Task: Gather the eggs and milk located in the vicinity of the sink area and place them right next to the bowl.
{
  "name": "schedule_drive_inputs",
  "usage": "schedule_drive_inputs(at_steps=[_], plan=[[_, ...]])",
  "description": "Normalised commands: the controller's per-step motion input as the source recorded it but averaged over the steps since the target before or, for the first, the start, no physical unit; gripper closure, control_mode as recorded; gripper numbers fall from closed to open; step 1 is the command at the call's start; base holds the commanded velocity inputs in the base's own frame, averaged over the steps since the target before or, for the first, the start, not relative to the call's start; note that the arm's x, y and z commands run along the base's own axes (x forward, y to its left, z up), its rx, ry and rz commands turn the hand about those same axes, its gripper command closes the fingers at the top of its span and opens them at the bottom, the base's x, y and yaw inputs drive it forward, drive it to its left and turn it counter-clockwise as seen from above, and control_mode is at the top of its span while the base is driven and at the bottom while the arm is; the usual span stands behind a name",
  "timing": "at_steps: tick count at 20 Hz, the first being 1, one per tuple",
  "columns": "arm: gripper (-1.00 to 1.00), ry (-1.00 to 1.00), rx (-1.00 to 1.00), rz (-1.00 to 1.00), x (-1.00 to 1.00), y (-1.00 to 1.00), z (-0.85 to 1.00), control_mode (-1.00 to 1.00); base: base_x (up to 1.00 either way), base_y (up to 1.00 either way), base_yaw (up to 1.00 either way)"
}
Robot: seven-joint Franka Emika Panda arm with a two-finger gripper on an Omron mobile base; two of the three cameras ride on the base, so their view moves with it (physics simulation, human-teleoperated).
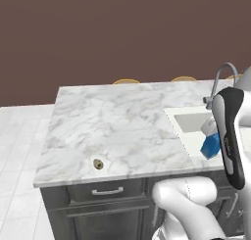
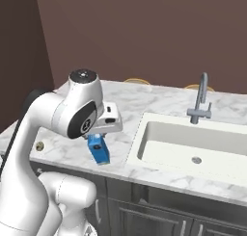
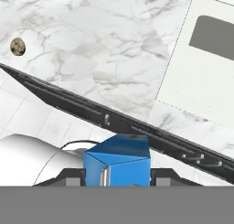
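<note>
Blue milk carton (image 2: pixel 98 150) sits clamped between the fingers of the gripper (image 3: pixel 117 178), tilted and lifted clear of the marble counter (image 1: pixel 117 131), just beside the near left corner of the sink (image 2: pixel 193 146). In the hand view the carton's gabled top fills the gap between the two dark fingertips, so the jaws are closed on it and not on air. The egg (image 1: pixel 98 164), a small mottled tan lump, lies well apart near the counter's front edge, at about nine o'clock from the carton in the left base view and at ten o'clock in the hand view. No bowl appears in these pictures, so the drop-off spot cannot be placed.

The step in hand looks like carrying the milk away from the sink. To do it well, the arm should keep the carton high enough to clear the counter edge, hold the grip firm against the tilt, move slowly so it does not slip, and steer clear of the egg.
</note>
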Motion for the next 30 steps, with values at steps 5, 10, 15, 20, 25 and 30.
schedule_drive_inputs(at_steps=[5,10,15,20,25,30], plan=[[1.0,0.0,0.0,0.0,0.0,0.0,0.0,1.0,-0.01,-0.73,-0.09],[1.0,0.0,0.0,0.0,0.0,0.0,0.0,1.0,0.05,-0.89,-0.02],[1.0,0.0,0.0,0.0,0.0,0.0,0.0,1.0,0.0,-1.0,-0.02],[1.0,0.0,0.0,0.0,0.0,0.0,0.0,1.0,0.16,-0.96,0.0],[1.0,0.0,0.0,0.0,0.0,0.0,0.0,1.0,0.27,-0.68,-0.01],[1.0,0.0,0.0,0.0,0.0,0.0,0.0,1.0,0.42,-0.2,-0.08]])
